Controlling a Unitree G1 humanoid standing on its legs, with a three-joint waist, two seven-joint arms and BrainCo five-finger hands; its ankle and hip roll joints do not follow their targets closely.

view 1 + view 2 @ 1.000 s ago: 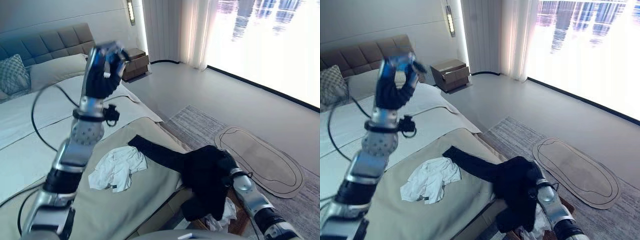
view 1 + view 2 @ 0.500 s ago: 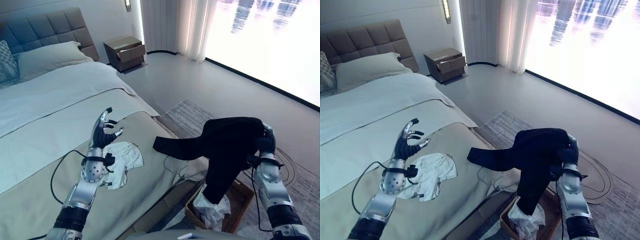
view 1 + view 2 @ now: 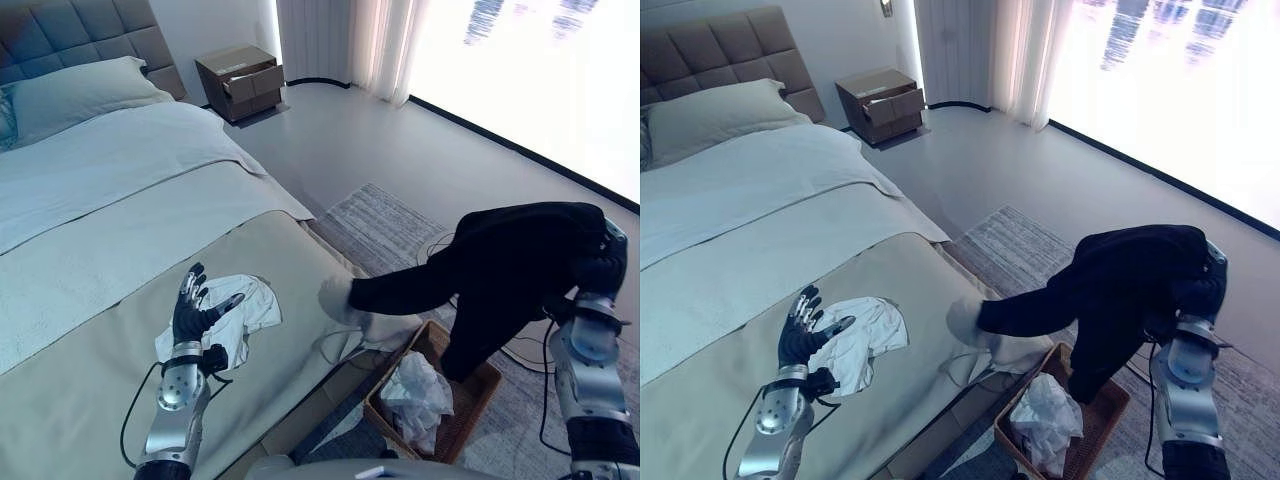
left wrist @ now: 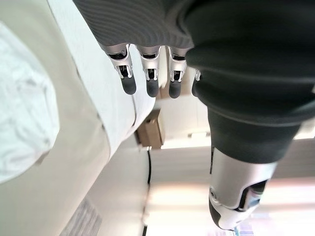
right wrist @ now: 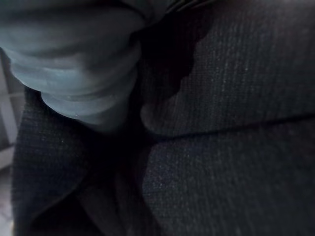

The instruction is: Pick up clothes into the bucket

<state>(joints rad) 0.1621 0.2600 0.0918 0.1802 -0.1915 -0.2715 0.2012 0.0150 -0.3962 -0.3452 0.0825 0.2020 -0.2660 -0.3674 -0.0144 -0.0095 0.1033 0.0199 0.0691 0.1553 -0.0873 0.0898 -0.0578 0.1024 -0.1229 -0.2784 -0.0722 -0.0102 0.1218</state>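
A black garment [image 3: 500, 270] hangs in the air from my right hand [image 3: 600, 272], which is shut on its bunched top, to the right of the bed. One sleeve trails left to the bed's foot corner, and the lower part dangles over the far side of the brown wicker basket [image 3: 480, 390]. Black cloth [image 5: 221, 147] fills the space past the hand in the right wrist view. A crumpled white garment [image 3: 245, 305] lies on the beige bed cover. My left hand [image 3: 190, 318] hovers open at its left edge, fingers [image 4: 147, 73] straight.
White clothes [image 3: 415, 385] lie in the basket, which stands on the floor by the bed's foot corner. The bed [image 3: 90, 230] takes up the left. A grey rug [image 3: 395, 225] lies beyond the basket and a brown nightstand [image 3: 240, 80] stands at the far wall.
The camera has tilted down. My right hand has lifted the black garment off the bed and carried it right, above the basket. My left hand has dropped from high up to the white garment.
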